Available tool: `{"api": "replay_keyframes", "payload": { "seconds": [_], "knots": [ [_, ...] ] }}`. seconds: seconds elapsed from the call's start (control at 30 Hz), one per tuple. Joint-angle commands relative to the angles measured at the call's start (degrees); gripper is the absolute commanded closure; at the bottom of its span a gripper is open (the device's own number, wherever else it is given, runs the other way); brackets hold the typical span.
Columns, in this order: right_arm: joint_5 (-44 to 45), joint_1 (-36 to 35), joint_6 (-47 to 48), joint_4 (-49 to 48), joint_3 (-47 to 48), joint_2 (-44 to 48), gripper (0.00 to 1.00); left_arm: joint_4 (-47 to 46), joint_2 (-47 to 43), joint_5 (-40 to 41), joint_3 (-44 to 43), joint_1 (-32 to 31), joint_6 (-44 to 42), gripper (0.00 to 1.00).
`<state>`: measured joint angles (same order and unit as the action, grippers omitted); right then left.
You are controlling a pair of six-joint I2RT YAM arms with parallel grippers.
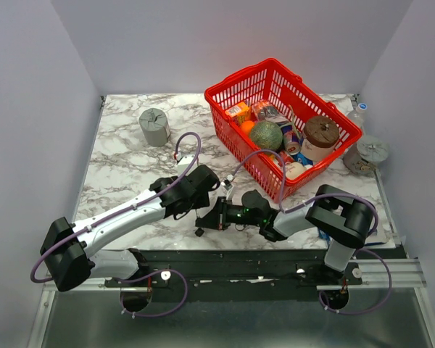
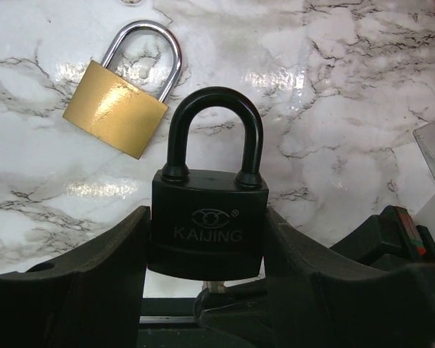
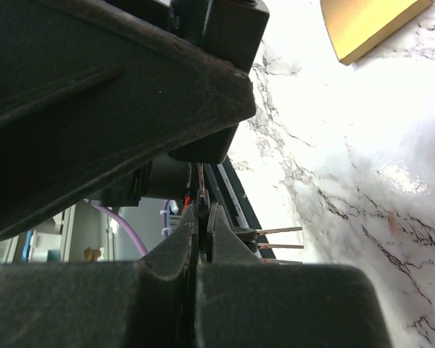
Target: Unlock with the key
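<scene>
Pinching the key [image 2: 215, 288], your right gripper [image 3: 203, 217] has its jaws squeezed tight on it. The key's tip sits right at the bottom of the black padlock [image 2: 206, 217]. Your left gripper [image 2: 206, 250] hugs that padlock from both sides, its loop pointing away and shut. Near it, not touching, the brass padlock [image 2: 116, 109] lies flat on the marble table [image 2: 333, 109].

red basket [image 1: 304, 90]: back right | grey cylinder [image 1: 154, 127]: back left | brass padlock [image 2: 116, 109]: flat
</scene>
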<state>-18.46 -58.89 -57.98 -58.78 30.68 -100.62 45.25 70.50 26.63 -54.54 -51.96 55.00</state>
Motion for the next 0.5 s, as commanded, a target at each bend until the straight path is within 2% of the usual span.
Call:
{"api": "replay_keyframes", "payload": {
  "seconds": [0.0,0.47],
  "knots": [
    [-0.44,0.01,1.02,1.57,1.75,-0.98,0.99,-0.61,-1.15,2.63,-1.79,0.11,-0.42,1.0],
    [-0.53,0.1,1.73,3.68,3.34,-1.07,0.99,-0.87,-1.24,2.37,-1.62,0.11,-0.42,1.0]
  ]
}}
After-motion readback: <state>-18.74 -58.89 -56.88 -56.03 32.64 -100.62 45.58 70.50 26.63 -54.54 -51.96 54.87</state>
